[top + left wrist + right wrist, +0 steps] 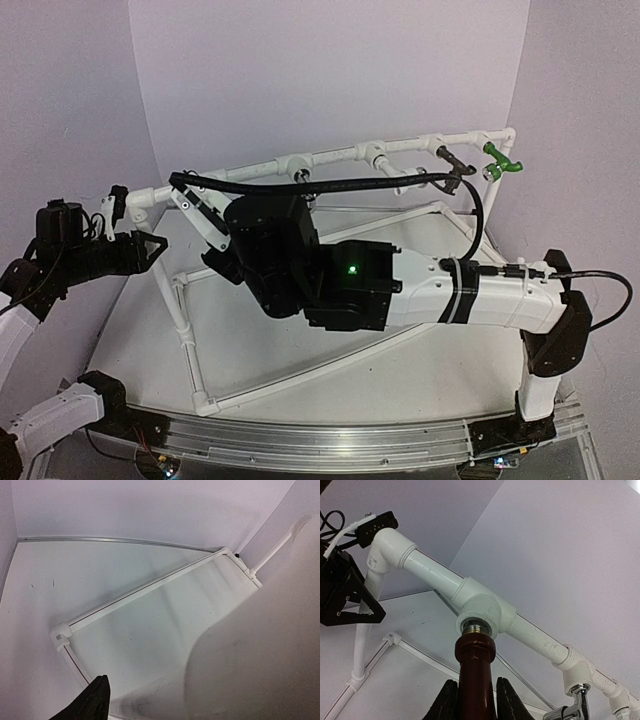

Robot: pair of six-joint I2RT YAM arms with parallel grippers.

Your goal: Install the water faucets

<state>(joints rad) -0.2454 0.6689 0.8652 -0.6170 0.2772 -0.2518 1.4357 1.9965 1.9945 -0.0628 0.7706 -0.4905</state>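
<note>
My right gripper (476, 682) is shut on a dark brown faucet (476, 670) and holds it upright under a white tee fitting (482, 610) of the PVC frame; the faucet's threaded end sits in the tee's mouth. In the top view this gripper (222, 245) reaches across to the rail's left part. A chrome faucet (570, 707) hangs from the neighbouring tee. A green faucet (503, 160) and a dark bronze faucet (452, 158) sit at the rail's right end. My left gripper (150, 245) is open beside the frame's left post (370, 587); one black finger (95, 700) shows.
The PVC frame's base pipes (200, 380) lie across the table (400, 390), with a corner fitting (60, 635) near my left gripper. A black cable (330, 185) runs along my right arm. Purple walls close in at the back and sides.
</note>
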